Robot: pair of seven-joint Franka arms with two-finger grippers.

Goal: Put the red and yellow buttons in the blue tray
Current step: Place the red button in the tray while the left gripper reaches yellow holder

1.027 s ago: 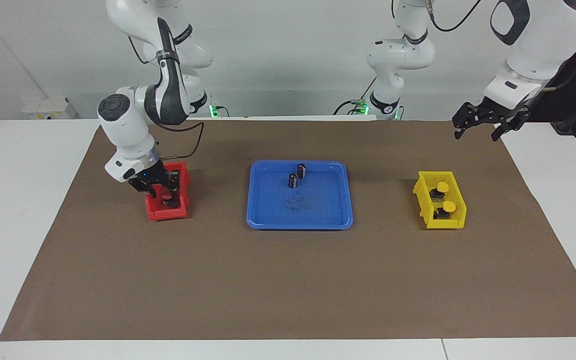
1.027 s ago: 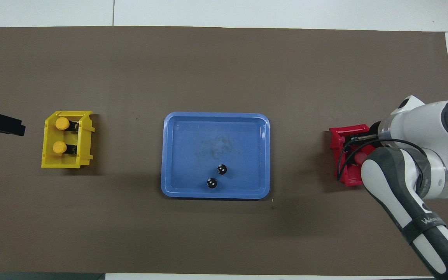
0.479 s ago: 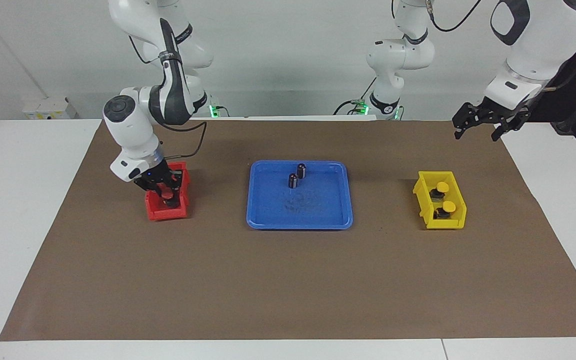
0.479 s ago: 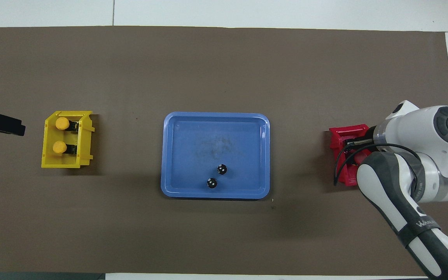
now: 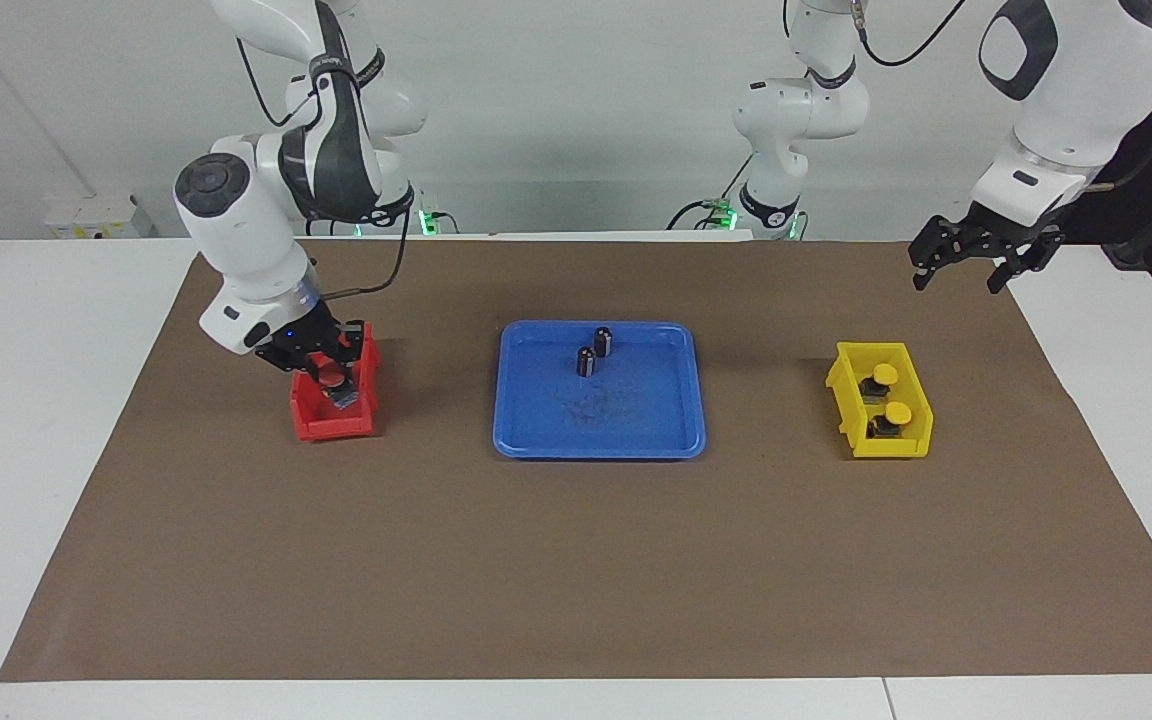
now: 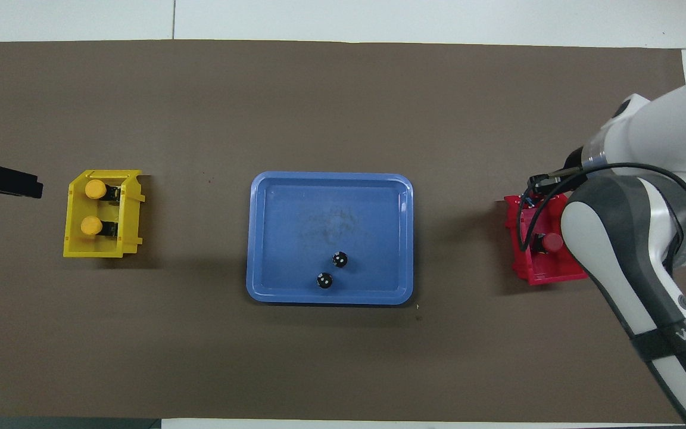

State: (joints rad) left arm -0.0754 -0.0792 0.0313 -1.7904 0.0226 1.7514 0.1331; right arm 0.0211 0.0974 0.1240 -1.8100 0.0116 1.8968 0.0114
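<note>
Brown paper mat (image 5: pixel 576 560) over white table, pale wall, flat blue plastic tray (image 5: pixel 676 440) mid-mat, my right gripper (image 5: pixel 333 372) pinching a red-capped button (image 5: pixel 334 379) over small red bin (image 5: pixel 321 425), yellow-capped buttons (image 5: pixel 884 375) in small yellow bin (image 5: pixel 911 445), my left gripper (image 5: pixel 971 262) spread, waiting.

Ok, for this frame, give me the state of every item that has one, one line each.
right gripper: shut on a red button, over the red bin.
left gripper: open, empty, waiting past the yellow bin.
second red button: in the red bin.
two yellow buttons: in the yellow bin, untouched.
blue tray: flat on the mat, no buttons in it.
two dark cylinders: upright in the blue tray.
</note>
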